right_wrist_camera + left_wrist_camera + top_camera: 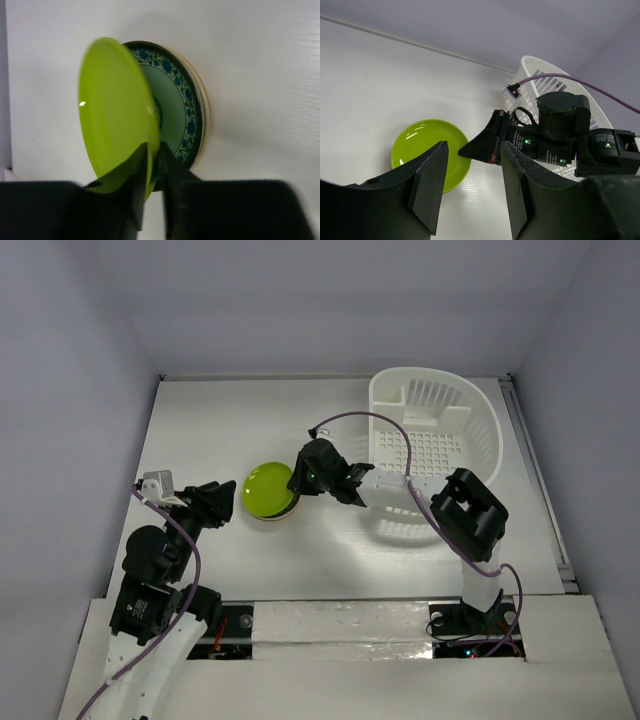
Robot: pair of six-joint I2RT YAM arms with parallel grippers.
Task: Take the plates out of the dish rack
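Observation:
A lime green plate (268, 490) tilts over a stack of plates left of the white dish rack (480, 410). My right gripper (300, 480) reaches across from the rack side and is shut on the green plate's near rim (112, 110), one finger on each face. Under it lies a plate with a dark floral band (182, 115), and a cream edge shows below that one. My left gripper (232, 502) stands open just left of the stack with nothing between its fingers (432, 175). In the left wrist view the green plate (425, 150) and right gripper (470, 150) lie straight ahead.
The dish rack (535, 67) sits at the back right, near the table's right edge. A purple cable (400, 440) loops from the right arm over the rack. The right arm's elbow (470, 510) hangs over the rack's near side.

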